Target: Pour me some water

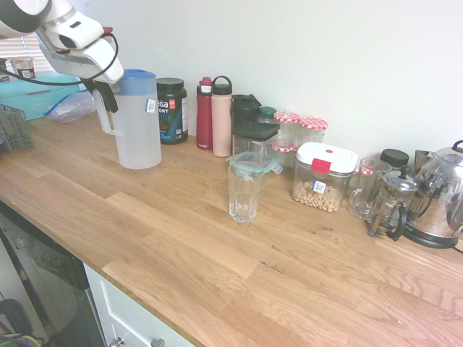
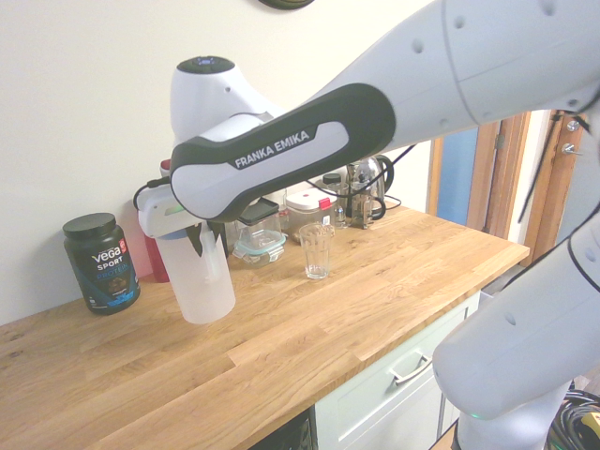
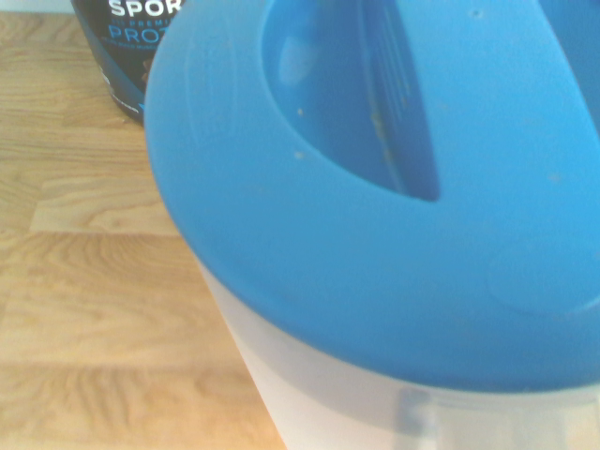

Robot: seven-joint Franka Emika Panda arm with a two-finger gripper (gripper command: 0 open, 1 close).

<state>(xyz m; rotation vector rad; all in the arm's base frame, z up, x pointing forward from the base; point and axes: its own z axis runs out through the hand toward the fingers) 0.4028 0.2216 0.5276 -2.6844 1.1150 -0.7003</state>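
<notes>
A tall frosted-white jug [image 1: 137,123] [image 2: 199,281] with a blue lid [image 3: 375,187] is held in the air over the left of the wooden counter [image 1: 181,246]. My gripper [image 1: 103,96] is shut on its handle, on the side away from the tumbler. The water is hard to make out through the frosted wall. The ribbed clear tumbler [image 1: 244,191] [image 2: 317,250] stands upright mid-counter, well to the jug's right in the first exterior view. I cannot tell whether it holds any liquid.
A black protein tub [image 1: 172,110] [image 2: 101,262], a red bottle [image 1: 205,114] and a pink bottle [image 1: 222,108] line the wall behind the jug. A teal-lidded container [image 1: 255,165], jars, a snack box [image 1: 323,177], a French press [image 1: 391,204] and a steel kettle [image 1: 443,195] crowd the right.
</notes>
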